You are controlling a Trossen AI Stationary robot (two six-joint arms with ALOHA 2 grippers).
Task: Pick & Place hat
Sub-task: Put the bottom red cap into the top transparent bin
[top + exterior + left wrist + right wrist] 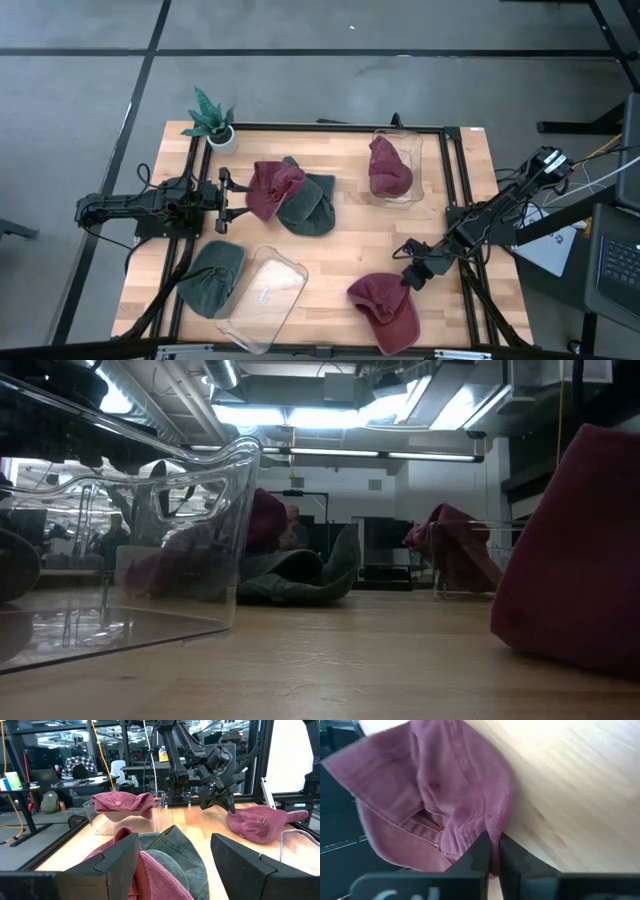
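Pinching red hat [440,795] — unlabelled — right fingers [482,852]

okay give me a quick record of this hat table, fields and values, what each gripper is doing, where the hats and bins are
left gripper: open, beside the red hat that overlaps a green hat mid-table
right gripper: fingers pinched on the edge of the near red hat
far bin: clear, holds a red hat
near bin: clear, no hat inside
loose green hat: beside the near bin
plant: far left corner of the table
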